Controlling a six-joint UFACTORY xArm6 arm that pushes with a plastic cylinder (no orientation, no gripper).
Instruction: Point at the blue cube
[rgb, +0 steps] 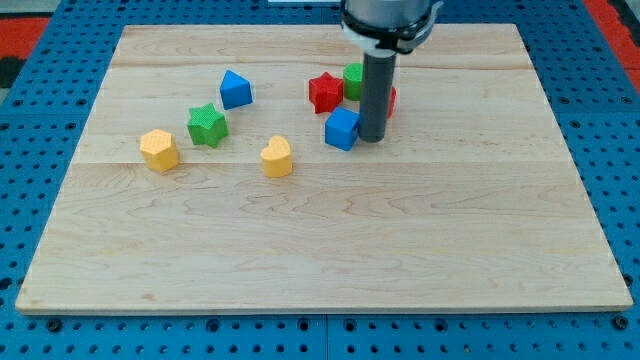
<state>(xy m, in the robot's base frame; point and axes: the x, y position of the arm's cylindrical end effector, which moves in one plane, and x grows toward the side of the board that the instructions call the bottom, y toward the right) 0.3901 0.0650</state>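
Note:
The blue cube (341, 129) sits on the wooden board (320, 230) a little right of centre, near the view's top. My tip (372, 138) stands right beside the cube, on its right side, touching or almost touching it. The dark rod rises from there to the arm at the view's top.
A red star (324, 92) and a green block (353, 80) lie just above the cube; a red block (391, 101) is mostly hidden behind the rod. A blue triangular block (235, 89), green star (207, 125), yellow hexagon (159, 150) and yellow heart (277, 157) lie to the left.

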